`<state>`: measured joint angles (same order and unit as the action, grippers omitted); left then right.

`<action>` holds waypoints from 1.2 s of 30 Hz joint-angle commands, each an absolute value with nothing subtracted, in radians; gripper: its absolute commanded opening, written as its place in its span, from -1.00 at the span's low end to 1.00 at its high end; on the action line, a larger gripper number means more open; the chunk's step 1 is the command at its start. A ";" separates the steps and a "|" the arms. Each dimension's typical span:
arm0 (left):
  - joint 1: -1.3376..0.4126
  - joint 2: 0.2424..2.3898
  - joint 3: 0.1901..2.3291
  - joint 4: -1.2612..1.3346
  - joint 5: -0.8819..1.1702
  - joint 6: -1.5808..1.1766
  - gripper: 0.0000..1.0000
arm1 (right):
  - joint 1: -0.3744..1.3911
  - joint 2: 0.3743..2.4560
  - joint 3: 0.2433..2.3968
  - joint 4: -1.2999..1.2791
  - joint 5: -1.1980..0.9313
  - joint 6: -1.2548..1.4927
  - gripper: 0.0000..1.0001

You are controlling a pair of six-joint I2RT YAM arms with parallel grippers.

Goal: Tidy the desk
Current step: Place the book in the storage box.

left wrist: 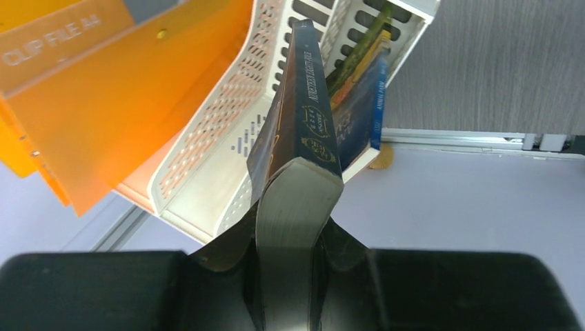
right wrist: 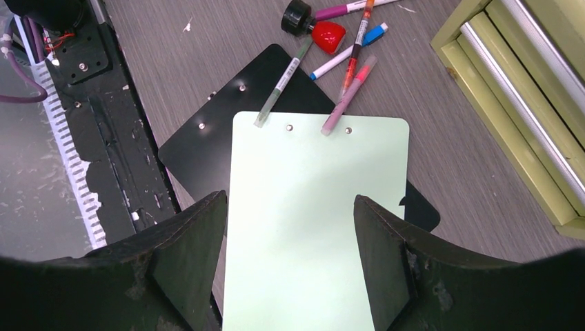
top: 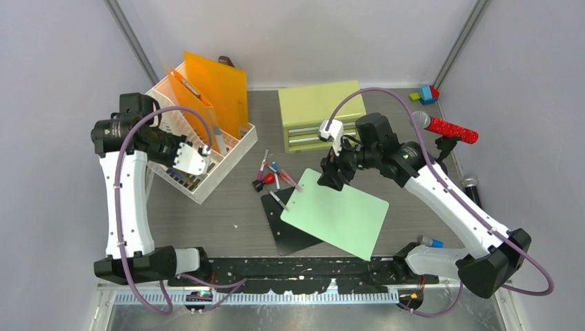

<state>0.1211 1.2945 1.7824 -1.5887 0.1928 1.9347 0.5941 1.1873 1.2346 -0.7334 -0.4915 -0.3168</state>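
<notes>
A dark book (left wrist: 307,117) clamped in left claw (left wrist: 293,227), white perforated rack (left wrist: 207,172) beyond, orange folder (left wrist: 117,103) at left

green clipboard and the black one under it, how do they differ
The green clipboard is pale mint; the black clipboard is dark. The green clipboard lies on top, the black clipboard beneath, mostly covered and turned at another angle. Both are thin boards with rounded corners and rivets.
</notes>
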 commanded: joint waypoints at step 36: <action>0.272 1.435 1.537 -1.241 0.152 1.901 0.23 | 0.592 1.233 1.265 -0.714 -0.460 -0.346 0.47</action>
<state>0.2535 1.4261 1.4925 -1.3342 0.1322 1.9491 0.5941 1.2423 1.2407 -0.7338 -0.4706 -0.3347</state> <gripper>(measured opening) 0.513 0.736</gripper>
